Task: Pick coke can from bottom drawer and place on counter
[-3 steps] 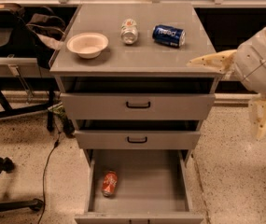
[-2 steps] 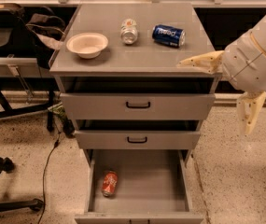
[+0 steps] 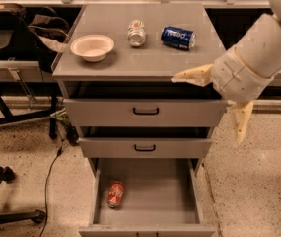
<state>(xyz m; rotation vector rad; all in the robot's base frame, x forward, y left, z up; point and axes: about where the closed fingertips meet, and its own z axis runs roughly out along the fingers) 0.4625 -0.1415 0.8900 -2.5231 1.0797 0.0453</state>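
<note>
Red coke can (image 3: 115, 194) below-left of gripper (image 3: 206, 108).

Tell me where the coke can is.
In the camera view the coke can lies at the left of the open bottom drawer, near its left wall; the gripper is upper right, by the counter's front edge.

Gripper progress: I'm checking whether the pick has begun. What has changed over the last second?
The gripper, open and empty, has moved left and slightly down in the picture, to the right front corner of the counter. Nothing was grasped or released. The coke can still lies in the open bottom drawer; the bowl, silver can and blue can stayed put.
</note>
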